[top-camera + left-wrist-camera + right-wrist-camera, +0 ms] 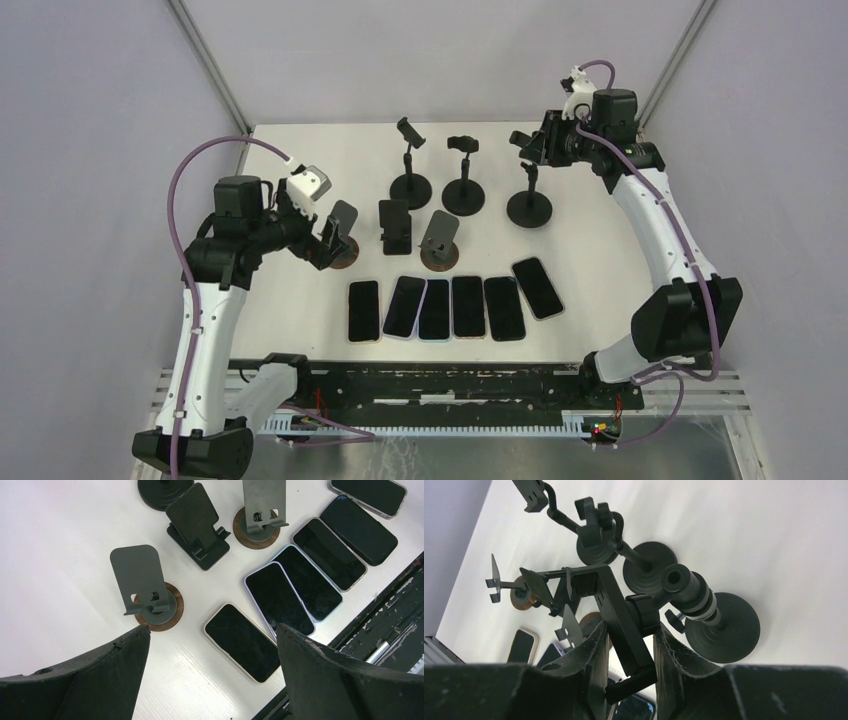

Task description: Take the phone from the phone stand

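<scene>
look first at your right jaws: they are shut tight on the black clamp point(616, 605) that goes on top of the tall stand point(719, 625). the clamp sits right between them, and its long side runs the same way the jaws point. i can see no phone in it.

your left jaws are wide open with nothing in them. the small stand point(145, 587) is just ahead of one jaw, and it is bare too.

all six phones point(280, 597) lie flat in a row on the counter point(300, 160). the closest phone point(242, 642) is under the gap of the left jaws, with its long side slanted across that gap. no stand that i can see holds a phone, so i think the job may be done. if you need a phone, the left arm is much nearer to them.
</scene>
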You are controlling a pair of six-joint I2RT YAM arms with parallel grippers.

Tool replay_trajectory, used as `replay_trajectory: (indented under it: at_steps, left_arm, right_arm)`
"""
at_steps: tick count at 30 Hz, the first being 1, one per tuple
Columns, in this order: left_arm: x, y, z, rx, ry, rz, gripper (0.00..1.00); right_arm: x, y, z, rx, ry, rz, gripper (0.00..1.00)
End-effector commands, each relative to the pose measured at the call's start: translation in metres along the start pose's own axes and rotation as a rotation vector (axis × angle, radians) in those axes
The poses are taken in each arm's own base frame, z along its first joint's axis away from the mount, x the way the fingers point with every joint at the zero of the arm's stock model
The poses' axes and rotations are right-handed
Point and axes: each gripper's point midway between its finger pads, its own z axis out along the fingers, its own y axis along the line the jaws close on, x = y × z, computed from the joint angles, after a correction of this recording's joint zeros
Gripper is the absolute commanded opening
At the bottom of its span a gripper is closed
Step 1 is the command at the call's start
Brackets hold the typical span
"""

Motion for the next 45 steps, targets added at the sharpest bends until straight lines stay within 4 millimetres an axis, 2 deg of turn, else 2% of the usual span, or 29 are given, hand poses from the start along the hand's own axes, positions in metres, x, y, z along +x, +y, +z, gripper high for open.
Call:
replay_trajectory:
  at_steps: [1, 4, 8, 9, 10, 12, 13, 15, 21, 24, 27, 29, 31, 35, 37, 38, 39, 40, 43, 45]
  left_arm:
    - [-0.007, 0.005, 0.001, -0.032, -0.045, -0.002, 1.0]
    - [-0.002, 0.009, 0.005, -0.043, -0.035, -0.01, 1.0]
    - [0.001, 0.012, 0.01, -0.051, -0.032, -0.015, 1.0]
    - [0.001, 0.014, 0.011, -0.057, -0.035, -0.018, 1.0]
    - [0.001, 0.014, 0.011, -0.06, -0.038, -0.019, 1.0]
    - [0.0, 0.017, 0.011, -0.07, -0.043, -0.026, 1.0]
    - [-0.001, 0.018, 0.011, -0.077, -0.043, -0.029, 1.0]
    - [-0.001, 0.02, 0.011, -0.088, -0.042, -0.034, 1.0]
    - [0.002, 0.031, 0.008, -0.138, -0.045, -0.04, 1.0]
    - [0.006, 0.043, 0.004, -0.177, -0.042, -0.041, 1.0]
    - [0.012, 0.063, -0.006, -0.236, -0.046, -0.057, 1.0]
    - [0.025, 0.077, -0.008, -0.267, -0.039, -0.076, 1.0]
    - [0.044, 0.093, -0.007, -0.307, -0.017, -0.11, 1.0]
    - [0.085, 0.12, 0.002, -0.358, 0.024, -0.199, 1.0]
    - [0.102, 0.127, 0.011, -0.365, 0.025, -0.24, 1.0]
    - [0.11, 0.128, 0.016, -0.368, 0.019, -0.255, 1.0]
    - [0.112, 0.131, 0.02, -0.378, 0.0, -0.263, 1.0]
    - [0.117, 0.132, 0.025, -0.381, -0.018, -0.278, 1.0]
    - [0.122, 0.131, 0.042, -0.36, -0.095, -0.317, 1.0]
    - [0.123, 0.134, 0.051, -0.361, -0.153, -0.337, 1.0]
  right_arm:
    - [-0.048, 0.021, 0.007, -0.15, -0.177, -0.096, 0.0]
    - [-0.035, 0.009, 0.02, -0.133, -0.143, -0.101, 0.0]
    - [-0.018, -0.003, 0.026, -0.098, -0.119, -0.124, 0.02]
    - [-0.014, -0.006, 0.027, -0.089, -0.114, -0.127, 0.12]
    - [-0.009, -0.009, 0.027, -0.08, -0.104, -0.128, 0.29]
    - [-0.004, -0.014, 0.025, -0.043, -0.091, -0.116, 0.81]
    - [-0.003, -0.018, 0.023, -0.014, -0.09, -0.111, 0.97]
    - [-0.005, -0.021, 0.014, 0.028, -0.106, -0.114, 0.98]
    - [-0.019, -0.015, -0.038, 0.125, -0.234, -0.135, 0.98]
    - [-0.016, -0.014, -0.065, 0.182, -0.266, -0.136, 0.98]
    - [-0.003, -0.027, -0.095, 0.304, -0.324, -0.12, 0.98]
    - [0.011, -0.045, -0.118, 0.434, -0.386, -0.103, 0.98]
    - [0.029, -0.073, -0.138, 0.605, -0.434, -0.049, 0.98]
    - [0.077, -0.124, -0.163, 0.895, -0.518, 0.044, 0.98]
    - [0.102, -0.142, -0.162, 0.962, -0.556, 0.0, 0.98]
    - [0.124, -0.151, -0.154, 0.972, -0.541, -0.036, 0.98]
    - [0.131, -0.154, -0.151, 0.973, -0.556, -0.064, 0.98]
    - [0.147, -0.16, -0.145, 0.978, -0.539, -0.084, 0.98]
    - [0.186, -0.179, -0.139, 1.041, -0.557, -0.007, 0.98]
    - [0.199, -0.186, -0.137, 1.056, -0.587, -0.006, 0.98]
